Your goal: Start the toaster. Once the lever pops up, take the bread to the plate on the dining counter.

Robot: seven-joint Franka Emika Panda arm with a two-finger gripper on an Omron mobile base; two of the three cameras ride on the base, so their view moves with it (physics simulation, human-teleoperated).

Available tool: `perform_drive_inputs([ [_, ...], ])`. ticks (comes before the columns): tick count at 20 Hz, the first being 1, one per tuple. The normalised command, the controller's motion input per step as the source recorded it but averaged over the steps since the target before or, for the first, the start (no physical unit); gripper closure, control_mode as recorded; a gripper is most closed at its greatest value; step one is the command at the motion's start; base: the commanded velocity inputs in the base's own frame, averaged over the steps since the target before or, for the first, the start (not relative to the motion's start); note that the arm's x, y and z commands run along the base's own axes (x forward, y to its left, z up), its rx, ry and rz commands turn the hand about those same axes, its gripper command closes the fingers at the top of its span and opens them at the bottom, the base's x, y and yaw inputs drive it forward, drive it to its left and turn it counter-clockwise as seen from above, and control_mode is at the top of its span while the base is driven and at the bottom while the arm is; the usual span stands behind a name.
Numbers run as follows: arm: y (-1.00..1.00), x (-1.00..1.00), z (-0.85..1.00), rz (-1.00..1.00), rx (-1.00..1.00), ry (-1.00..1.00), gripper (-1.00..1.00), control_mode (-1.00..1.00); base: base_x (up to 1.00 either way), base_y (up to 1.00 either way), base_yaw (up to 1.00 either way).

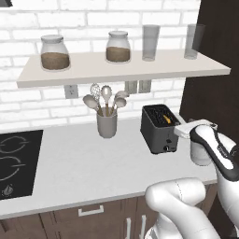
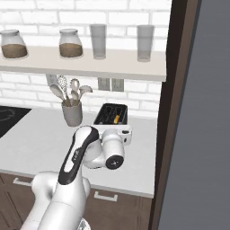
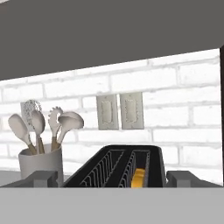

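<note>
The black toaster (image 1: 158,130) (image 2: 110,115) stands on the white kitchen counter by the brick wall. The yellowish bread (image 1: 167,120) (image 2: 116,119) (image 3: 138,178) sits low in its right-hand slot, only the top edge showing. My gripper (image 1: 181,129) (image 2: 117,129) (image 3: 113,179) hovers just in front of the toaster (image 3: 118,166), at the height of its top and level with the slots. It is open, with the fingertips (image 3: 46,177) far apart and nothing held between them. The plate and the dining counter are out of view.
A grey utensil cup (image 1: 107,124) (image 2: 72,112) (image 3: 39,164) with spoons stands left of the toaster. Above hangs a shelf (image 1: 116,70) with jars and glasses. A black cooktop (image 1: 14,163) lies far left. A dark tall cabinet side (image 2: 175,112) closes the right.
</note>
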Motion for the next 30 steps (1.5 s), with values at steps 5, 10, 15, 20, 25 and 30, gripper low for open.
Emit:
perform_drive_inputs([
  [5,0.09,0.15,0.00,0.00,0.00,0.00,-1.00,-1.00,0.00,0.00,0.00],
  [10,0.22,-0.03,-0.07,-0.01,0.00,-0.02,-1.00,-1.00,0.00,0.00,0.00],
  [15,0.05,0.00,-0.02,-0.05,0.00,-0.04,-1.00,-1.00,0.00,0.00,0.00],
  [20,0.00,0.04,-0.01,0.00,0.00,0.00,-1.00,-1.00,0.00,0.00,0.00],
  [25,0.00,0.00,0.00,0.00,0.00,0.00,-1.00,-1.00,0.00,0.00,0.00],
  [30,0.00,0.00,0.00,0.00,0.00,0.00,-1.00,-1.00,0.00,0.00,0.00],
])
